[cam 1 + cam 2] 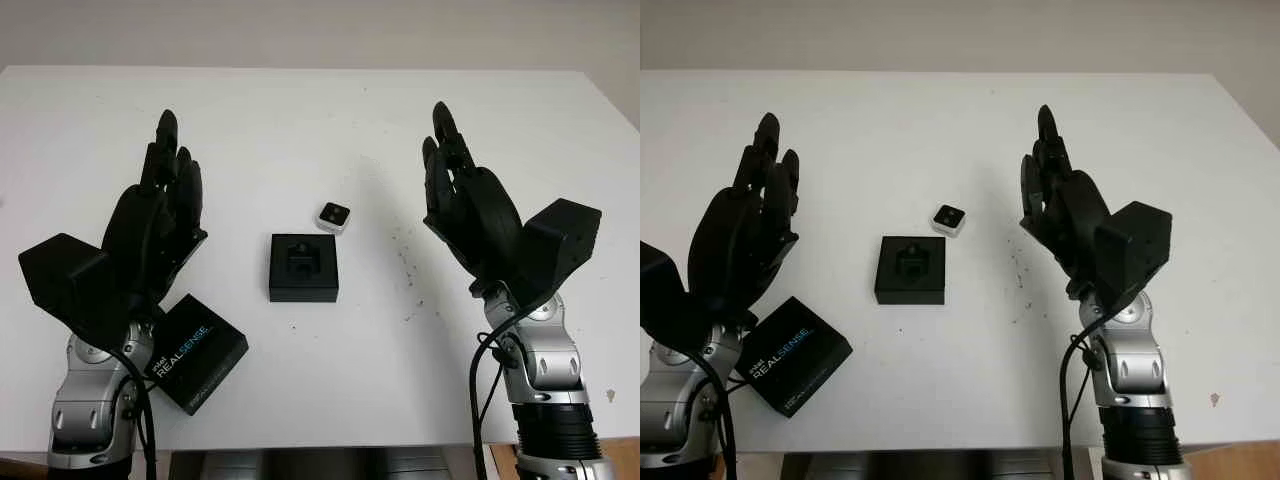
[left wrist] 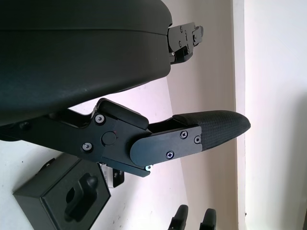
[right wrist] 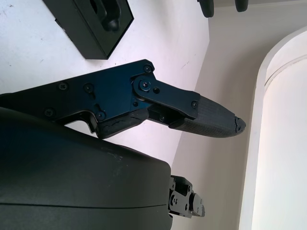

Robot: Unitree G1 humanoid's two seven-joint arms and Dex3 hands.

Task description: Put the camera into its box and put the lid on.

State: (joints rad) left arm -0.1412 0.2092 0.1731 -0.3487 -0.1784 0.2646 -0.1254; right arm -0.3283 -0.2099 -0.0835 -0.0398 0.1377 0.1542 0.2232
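A small white camera (image 1: 333,217) lies on the white table (image 1: 300,120), just beyond the far right corner of an open black box (image 1: 303,267) with a shaped black insert. The box also appears in the left wrist view (image 2: 62,199) and the right wrist view (image 3: 93,21). The black lid (image 1: 198,353), printed REALSENSE, lies at the near left, partly under my left arm. My left hand (image 1: 165,190) is raised above the table left of the box, open. My right hand (image 1: 455,180) is raised to the right of the box, open.
Small dark specks (image 1: 405,262) mark the table between the box and my right hand. The table's front edge (image 1: 330,448) runs just in front of the lid and under both forearms.
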